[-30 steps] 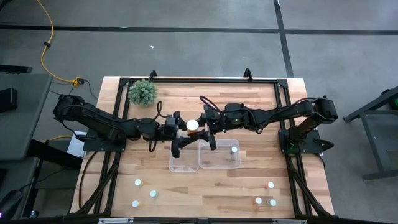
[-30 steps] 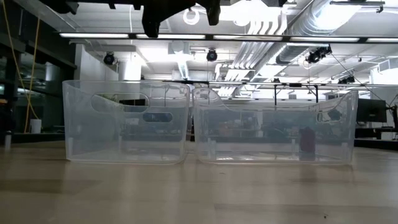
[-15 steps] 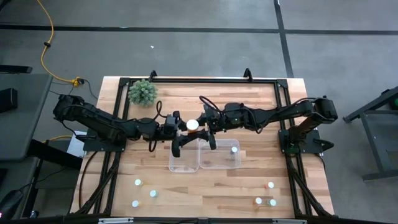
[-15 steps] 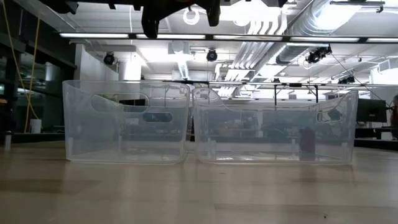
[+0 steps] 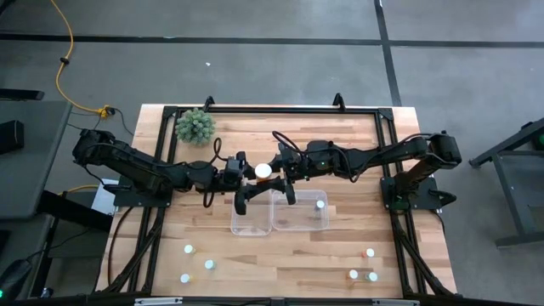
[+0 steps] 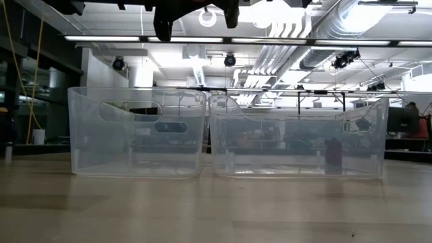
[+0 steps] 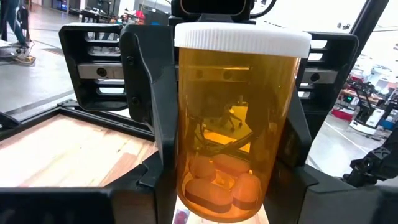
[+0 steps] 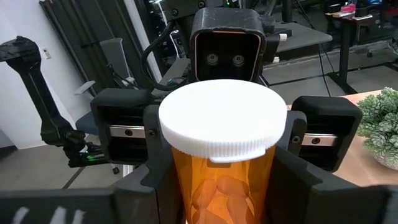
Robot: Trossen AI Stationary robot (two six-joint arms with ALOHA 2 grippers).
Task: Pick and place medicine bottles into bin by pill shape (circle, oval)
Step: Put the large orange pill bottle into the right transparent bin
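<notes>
At the centre of the high view, the left gripper (image 5: 246, 174) and right gripper (image 5: 280, 170) meet above the two clear bins (image 5: 279, 212), both clamped on one orange medicine bottle (image 7: 239, 118) holding oval pills (image 7: 214, 180). Six more bottles (image 5: 189, 250) stand along the lower table edge.

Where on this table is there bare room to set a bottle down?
Bare wood lies between the two clusters of small white-capped bottles along the near edge, and behind the arms beside the fuzzy green plant ball. The centre is crowded with clear plastic bins.
</notes>
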